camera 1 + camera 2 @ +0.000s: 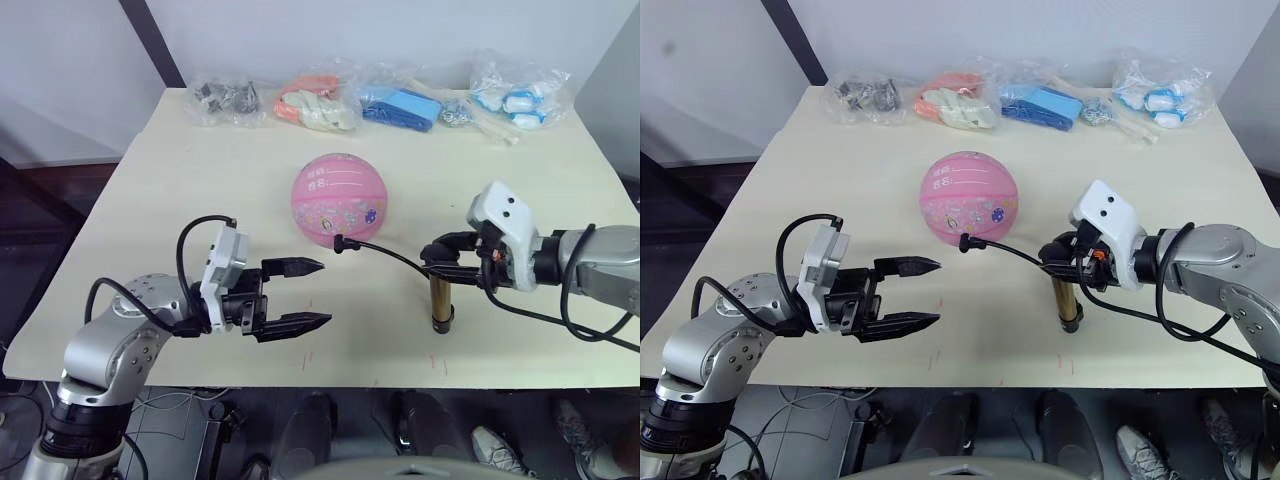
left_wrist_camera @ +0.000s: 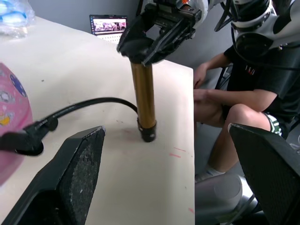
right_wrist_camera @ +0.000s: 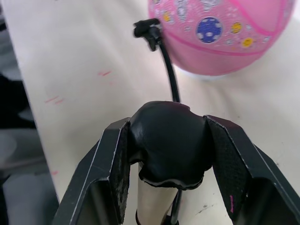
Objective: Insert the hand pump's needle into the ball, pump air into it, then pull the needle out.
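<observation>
cream worktop (image 1: 200, 200), with a row of clear plastic bags (image 1: 380, 100) of small items along the far edge; pink ball (image 1: 338, 197) resting around the middle, somewhat toward the far edge; hand pump (image 1: 440, 300) standing upright near the front edge, right of the ball, black handle clamped between the closed-in fingers of the right gripper (image 1: 440, 262); thin black hose (image 1: 385, 252) curving from the pump to a black fitting touching the ball's near side, needle too small to make out; left gripper (image 1: 312, 293) spread wide and empty near the front edge, left of the pump; seated person (image 2: 243, 98) past the worktop's edge in the left wrist view
</observation>
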Robot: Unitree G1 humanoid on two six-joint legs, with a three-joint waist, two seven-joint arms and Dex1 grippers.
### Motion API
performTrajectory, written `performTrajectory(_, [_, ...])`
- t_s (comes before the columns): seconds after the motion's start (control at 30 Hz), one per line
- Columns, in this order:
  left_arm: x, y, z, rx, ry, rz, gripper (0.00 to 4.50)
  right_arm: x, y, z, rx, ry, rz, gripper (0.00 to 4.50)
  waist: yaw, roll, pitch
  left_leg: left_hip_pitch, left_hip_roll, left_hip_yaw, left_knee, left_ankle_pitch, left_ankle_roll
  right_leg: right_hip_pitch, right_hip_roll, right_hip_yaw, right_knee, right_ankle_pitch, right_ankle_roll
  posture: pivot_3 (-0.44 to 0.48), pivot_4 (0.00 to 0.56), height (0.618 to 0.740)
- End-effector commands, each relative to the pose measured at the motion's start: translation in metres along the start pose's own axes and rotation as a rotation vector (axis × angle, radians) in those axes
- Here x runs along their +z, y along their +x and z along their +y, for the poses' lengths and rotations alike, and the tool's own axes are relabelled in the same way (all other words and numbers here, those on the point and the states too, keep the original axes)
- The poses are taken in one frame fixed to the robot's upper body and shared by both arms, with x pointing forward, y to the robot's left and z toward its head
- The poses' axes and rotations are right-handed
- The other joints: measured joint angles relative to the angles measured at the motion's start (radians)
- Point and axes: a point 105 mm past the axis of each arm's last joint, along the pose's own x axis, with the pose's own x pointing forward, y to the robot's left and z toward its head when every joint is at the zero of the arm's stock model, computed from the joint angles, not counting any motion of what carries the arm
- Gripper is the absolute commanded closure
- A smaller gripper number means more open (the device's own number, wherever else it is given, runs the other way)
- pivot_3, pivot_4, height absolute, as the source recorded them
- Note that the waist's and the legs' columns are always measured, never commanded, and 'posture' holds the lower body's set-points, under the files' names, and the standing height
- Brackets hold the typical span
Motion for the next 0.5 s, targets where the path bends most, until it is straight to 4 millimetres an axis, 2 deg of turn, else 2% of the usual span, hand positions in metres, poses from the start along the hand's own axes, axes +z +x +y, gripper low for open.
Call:
performTrajectory(0.03, [0.006,-0.01,-0.001,0.01,0.036,-0.006,0.0,0.01,-0.001,0.011,0.048,-0.087,0.027,2.6,-0.002,0.0,0.0,-0.001,0.0,0.0,0.0,0.0,0.0,-0.001,0.0,0.0,0.0,0.0,0.0,0.0,0.15,0.74])
performTrajectory(0.23, [-0.008,-0.028,0.005,0.031,0.005,0.021,0.0,0.009,0.008,0.016,0.118,-0.176,0.139,2.6,-0.002,0.001,0.001,-0.008,0.0,0.001,0.002,0.002,-0.003,-0.008,0.0,0.0,0.001,0.0,0.0,0.0,0.15,0.74])
performTrajectory(0.4, [-0.016,-0.033,0.009,0.054,0.012,0.045,0.0,-0.004,0.019,0.02,0.192,-0.266,0.278,2.6,0.002,0.001,0.001,-0.01,0.0,0.001,0.005,0.002,-0.004,-0.008,-0.001,-0.001,0.001,0.001,0.0,0.0,0.15,0.74])
performTrajectory(0.5, [-0.016,-0.033,0.01,0.058,0.013,0.049,0.0,-0.004,0.027,0.02,0.225,-0.298,0.297,2.6,0.0,0.001,0.001,-0.01,0.0,0.001,0.006,0.002,-0.004,-0.008,-0.002,0.0,0.001,0.001,0.001,0.0,0.15,0.74])
